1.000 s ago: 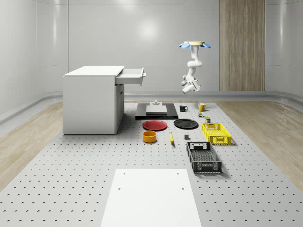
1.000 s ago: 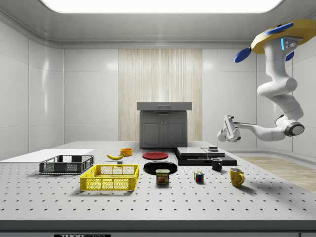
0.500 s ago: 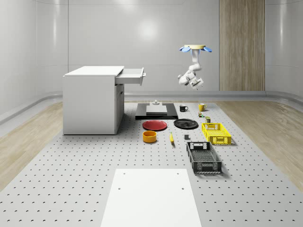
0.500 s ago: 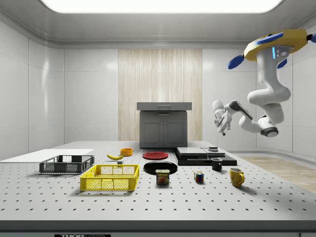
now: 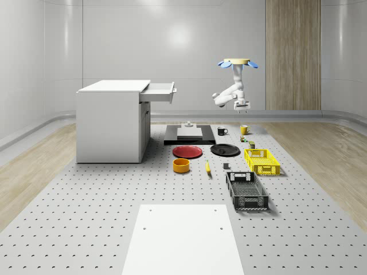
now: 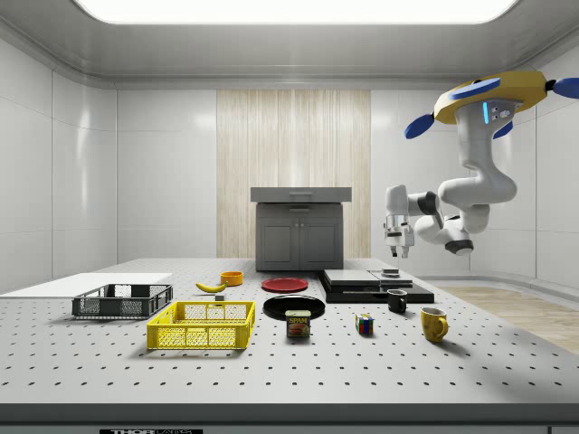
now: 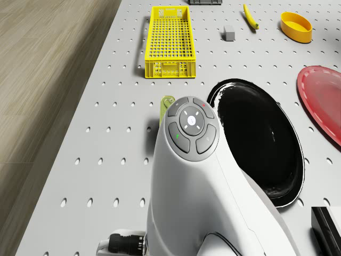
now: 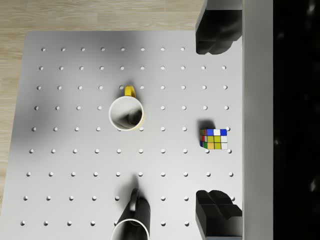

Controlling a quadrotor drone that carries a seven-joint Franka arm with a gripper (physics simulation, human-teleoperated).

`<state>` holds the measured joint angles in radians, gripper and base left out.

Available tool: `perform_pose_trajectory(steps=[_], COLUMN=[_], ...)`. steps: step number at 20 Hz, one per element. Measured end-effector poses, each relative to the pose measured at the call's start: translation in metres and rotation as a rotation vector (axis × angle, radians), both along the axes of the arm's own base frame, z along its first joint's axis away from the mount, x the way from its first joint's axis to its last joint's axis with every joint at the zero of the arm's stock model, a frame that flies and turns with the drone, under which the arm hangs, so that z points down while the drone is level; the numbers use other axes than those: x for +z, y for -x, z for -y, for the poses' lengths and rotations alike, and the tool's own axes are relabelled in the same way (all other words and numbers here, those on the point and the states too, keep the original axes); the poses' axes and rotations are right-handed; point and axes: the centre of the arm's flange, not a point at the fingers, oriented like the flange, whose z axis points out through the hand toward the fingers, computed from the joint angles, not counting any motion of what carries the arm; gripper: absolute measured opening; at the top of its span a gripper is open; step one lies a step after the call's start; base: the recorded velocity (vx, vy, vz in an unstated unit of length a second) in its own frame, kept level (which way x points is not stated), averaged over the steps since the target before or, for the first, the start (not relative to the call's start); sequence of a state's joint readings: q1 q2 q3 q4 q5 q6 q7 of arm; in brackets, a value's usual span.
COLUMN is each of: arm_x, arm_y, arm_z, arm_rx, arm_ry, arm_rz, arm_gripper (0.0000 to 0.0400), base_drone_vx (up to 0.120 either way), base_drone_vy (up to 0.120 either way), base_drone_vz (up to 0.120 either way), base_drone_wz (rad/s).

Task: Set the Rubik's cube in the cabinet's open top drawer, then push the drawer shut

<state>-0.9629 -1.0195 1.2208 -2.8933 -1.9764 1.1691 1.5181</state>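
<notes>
Spread and empty, the hand [image 6: 396, 252] hangs from the hovering drone [image 6: 489, 94] above the counter [image 6: 298, 362], pointing down over the cube [image 8: 214, 139] beside the yellow mug [image 8: 127, 112].

Matt grey perforated table [image 5: 86, 223], dotted with small holes. Smooth white panel [image 5: 182, 240] laid on it, also matt. Pale wood-grain floor [image 5: 34, 166] at the sides; wood-slat strip [image 5: 292, 54] on glossy white walls. Matt white cabinet [image 5: 112, 123]. Glossy black plate [image 7: 261, 141], glossy red plate [image 7: 325, 101]. Yellow crate [image 7: 170, 40] and black crate [image 5: 246, 191] of plastic mesh. Glazed-looking yellow mug [image 8: 127, 113] and black mug [image 8: 133, 220]. Cube [image 8: 214, 139] with shiny coloured stickers. Arm [image 7: 208, 213] in smooth satin white shell, grey button pad [image 7: 192, 132].
</notes>
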Motion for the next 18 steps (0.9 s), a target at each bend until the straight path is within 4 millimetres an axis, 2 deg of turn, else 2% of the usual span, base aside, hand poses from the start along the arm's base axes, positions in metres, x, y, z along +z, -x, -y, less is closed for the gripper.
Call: perform_pose_trajectory(steps=[10,15,18], arm_x=[-0.0006,-0.0006,-0.0006], arm_y=[0.0001,0.0001,0.0001], arm_z=[0.0065,0.0073,0.0075], arm_rx=[-0.001,-0.002,-0.002], arm_ry=[0.066,0.074,0.076], arm_rz=[-0.002,-0.003,-0.003], arm_gripper=[0.04,0.04,0.04], base_drone_vx=[0.12,0.12,0.0], base_drone_vy=[0.0,-0.096,0.0], base_drone_vz=[-0.12,-0.12,-0.12], base_drone_wz=[0.0,0.0,0.0])
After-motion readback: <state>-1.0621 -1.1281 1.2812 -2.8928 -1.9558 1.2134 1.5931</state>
